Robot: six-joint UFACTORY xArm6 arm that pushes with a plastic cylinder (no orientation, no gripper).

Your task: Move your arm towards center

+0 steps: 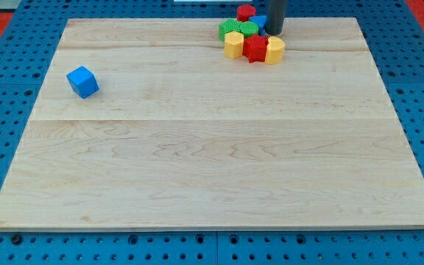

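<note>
My tip, a bare dark rod grasping nothing, sits at the view's top, touching a tight cluster: red, yellow, green blocks. Blue cube lies well apart, left. Pale wooden board, smooth grain; its center is far below my tip.
</note>
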